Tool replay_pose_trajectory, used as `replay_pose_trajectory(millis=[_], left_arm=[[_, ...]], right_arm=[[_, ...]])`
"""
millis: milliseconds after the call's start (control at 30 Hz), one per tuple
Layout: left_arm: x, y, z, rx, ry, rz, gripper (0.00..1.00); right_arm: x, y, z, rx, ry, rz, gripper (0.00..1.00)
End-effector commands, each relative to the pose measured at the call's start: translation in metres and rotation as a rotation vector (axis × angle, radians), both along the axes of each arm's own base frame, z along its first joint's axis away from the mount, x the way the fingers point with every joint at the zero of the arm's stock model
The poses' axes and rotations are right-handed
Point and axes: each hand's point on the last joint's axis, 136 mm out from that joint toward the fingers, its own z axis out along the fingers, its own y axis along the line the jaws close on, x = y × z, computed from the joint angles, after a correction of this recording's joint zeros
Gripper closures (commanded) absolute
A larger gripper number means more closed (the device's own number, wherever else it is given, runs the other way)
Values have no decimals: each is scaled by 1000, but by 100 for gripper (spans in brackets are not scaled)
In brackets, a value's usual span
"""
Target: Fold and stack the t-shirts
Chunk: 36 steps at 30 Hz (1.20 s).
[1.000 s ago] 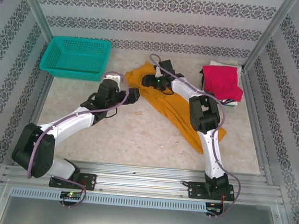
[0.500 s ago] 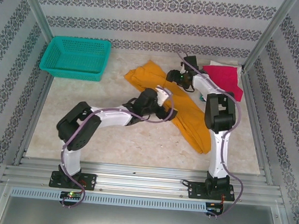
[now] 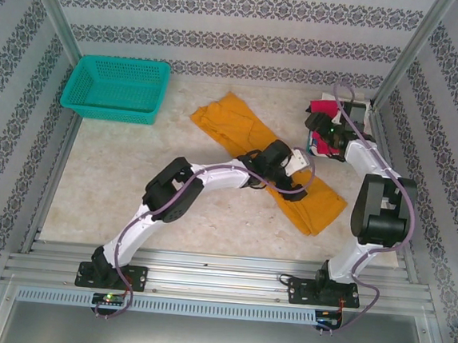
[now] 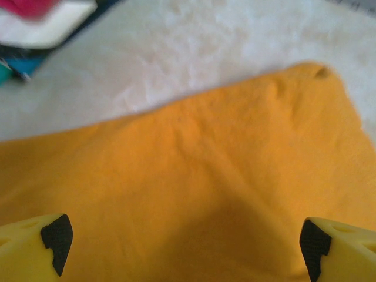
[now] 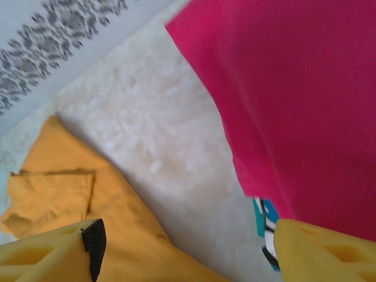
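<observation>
The left hand, spread, hangs over the orange shirt lying slantwise across the middle of the surface; pinching here may bunch its layers and undo the fold. The right hand, also spread, hovers by the red shirt in the far right corner and could drag it askew

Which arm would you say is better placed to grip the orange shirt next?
Left, likely: the left gripper, open, hangs over the orange shirt; the right gripper is by the red shirt.
</observation>
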Motion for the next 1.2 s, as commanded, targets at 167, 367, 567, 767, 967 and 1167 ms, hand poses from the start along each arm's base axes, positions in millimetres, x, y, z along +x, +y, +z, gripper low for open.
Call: replay_pose_trajectory(millis=[167,367,567,767,967,1167], left_arm=[[-24,68,-55,246,77,-30,0],[-15,140,-73,278,162,135,0],[-15,199,-74,235,221,291,0],[-38,221,-50,186,155,270,0],[-59,240,-46,171,135,264,0],[-71,230,-2,1,103,236,0]], right_arm=[[-6,10,9,11,-46,28,24],[-2,30,21,-32,-84,113,25],[7,88,10,-61,-79,269,24],[21,175,-6,-41,-76,457,25],[32,247,-19,20,-55,605,25],[43,308,-33,98,-49,711,36]])
